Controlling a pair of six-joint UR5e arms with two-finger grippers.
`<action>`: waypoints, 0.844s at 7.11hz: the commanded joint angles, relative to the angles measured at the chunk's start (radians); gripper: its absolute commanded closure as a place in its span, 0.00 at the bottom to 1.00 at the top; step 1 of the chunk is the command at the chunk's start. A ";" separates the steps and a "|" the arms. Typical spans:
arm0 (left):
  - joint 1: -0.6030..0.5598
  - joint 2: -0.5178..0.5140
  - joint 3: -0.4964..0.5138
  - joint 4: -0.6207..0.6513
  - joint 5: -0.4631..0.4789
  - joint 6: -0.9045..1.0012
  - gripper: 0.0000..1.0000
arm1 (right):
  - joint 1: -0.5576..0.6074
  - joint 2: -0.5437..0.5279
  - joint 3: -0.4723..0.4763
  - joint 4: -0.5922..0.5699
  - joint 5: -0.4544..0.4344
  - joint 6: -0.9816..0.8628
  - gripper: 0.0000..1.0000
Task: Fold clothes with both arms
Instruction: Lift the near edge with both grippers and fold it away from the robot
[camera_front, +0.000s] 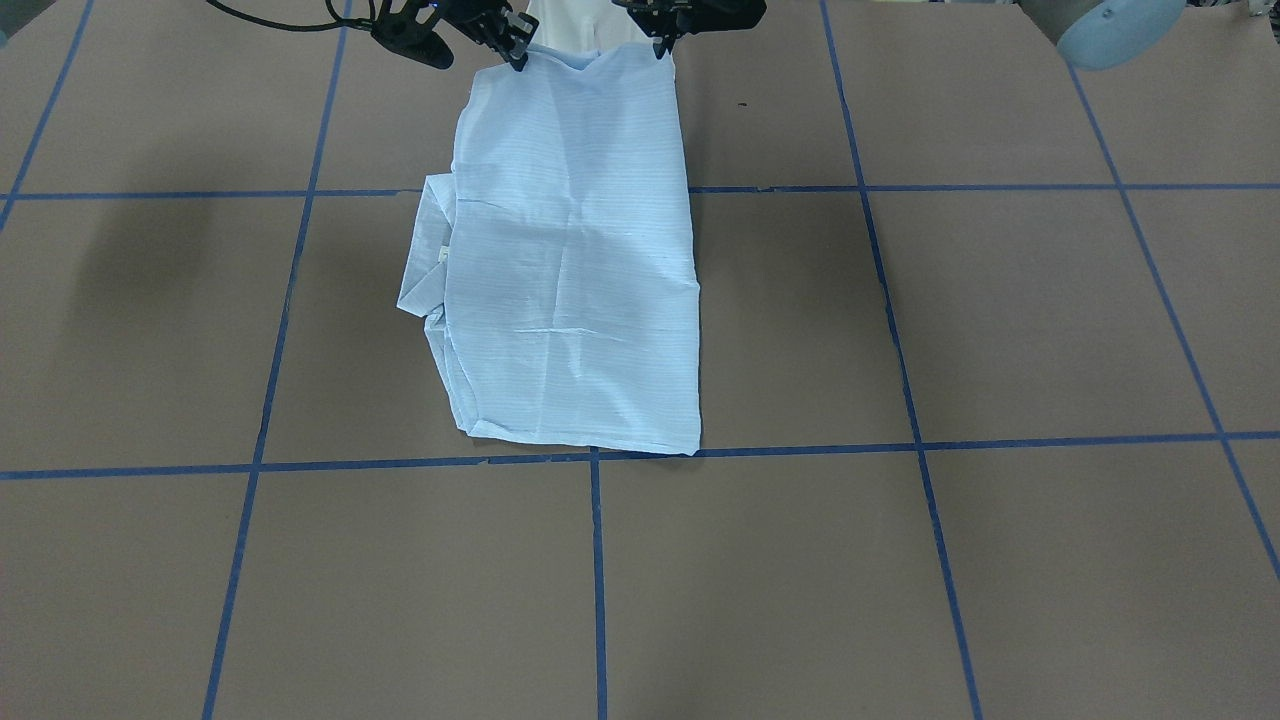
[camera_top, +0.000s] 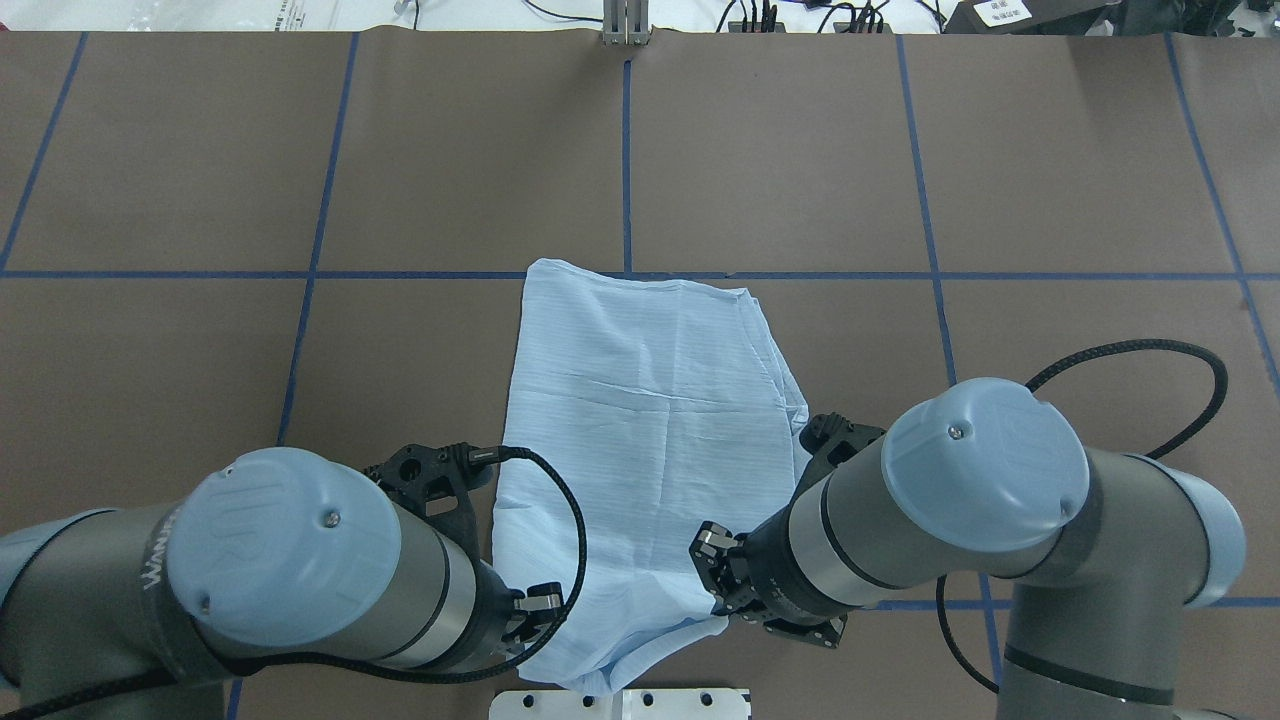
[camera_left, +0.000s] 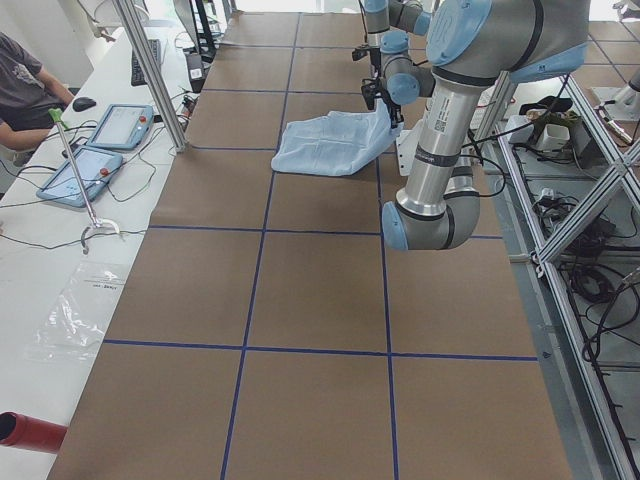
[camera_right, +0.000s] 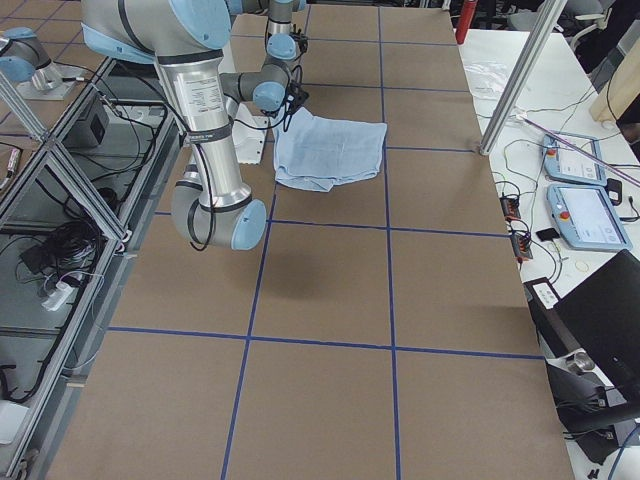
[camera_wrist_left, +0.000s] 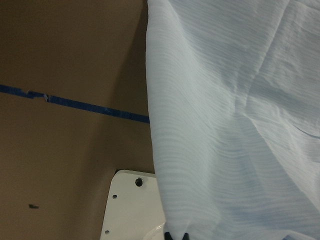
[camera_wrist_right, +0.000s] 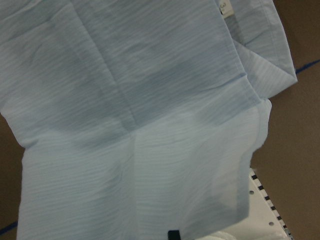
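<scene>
the shirt (camera_front: 575, 260) lies on the brown table (camera_front: 950, 320) as a long narrow panel. it runs from the two claws outward, away from the robot. its near edge is held up off the table, and the rest lies flat beyond the claws.

the left claw (camera_front: 660, 46) is clamped on one near corner and the right claw (camera_front: 519, 60) on the other. each wrist view shows cloth hanging from dark fingertips (camera_wrist_left: 176, 235) at the bottom edge. the two claws are level with each other, with the hem slung between them.

judging by the shape, the sideways folds are done. no sleeve hangs loose, but a folded flap sticks out, and layered edges with a small white label (camera_front: 440, 252) show on the right claw's side. what seems left is the lengthwise fold: carrying the held edge out over the far edge, laying it down and letting go. the task looks past halfway to me, but not finished.

as for containers, none stands near either claw. the only one i find is a clear plastic bag (camera_left: 75, 320) on the side bench, well apart from both claws. what is in it is too small to tell.
</scene>
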 joint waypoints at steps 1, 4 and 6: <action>-0.103 -0.002 0.074 -0.076 -0.001 0.077 1.00 | 0.048 0.034 -0.068 0.003 -0.107 -0.077 1.00; -0.256 -0.010 0.180 -0.177 -0.005 0.137 1.00 | 0.140 0.092 -0.183 0.007 -0.142 -0.202 1.00; -0.309 -0.051 0.325 -0.299 -0.005 0.166 1.00 | 0.195 0.120 -0.220 0.007 -0.142 -0.252 1.00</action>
